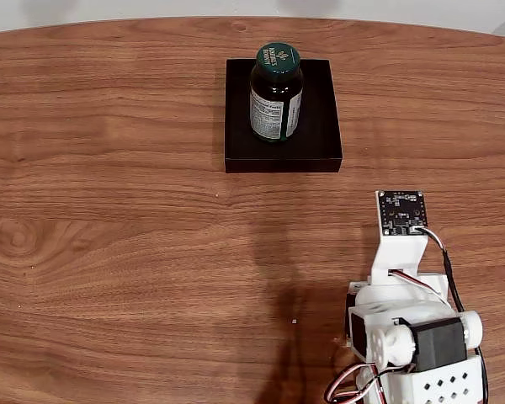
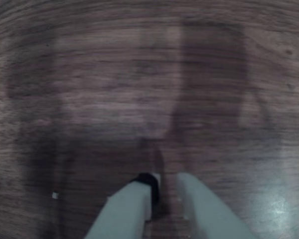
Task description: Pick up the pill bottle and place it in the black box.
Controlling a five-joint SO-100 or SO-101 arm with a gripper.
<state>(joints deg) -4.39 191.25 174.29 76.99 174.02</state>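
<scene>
- Standing upright inside the black box (image 1: pixel 320 135), the pill bottle (image 1: pixel 276 94) sits near the worktop's (image 1: pixel 109 236) far edge.
- Wrist view: the pincer (image 2: pixel 169 186) hangs over bare wood, fingers slightly apart, gripping nothing.

A wood-grain table (image 1: pixel 109 252) carries the black box (image 1: pixel 320 143) and the arm's base (image 1: pixel 421 379).

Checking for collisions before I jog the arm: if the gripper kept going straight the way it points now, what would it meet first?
Probably the bare table: the wrist view shows the gripper aimed down at wood grain with nothing between, though blur hides the depth.
</scene>
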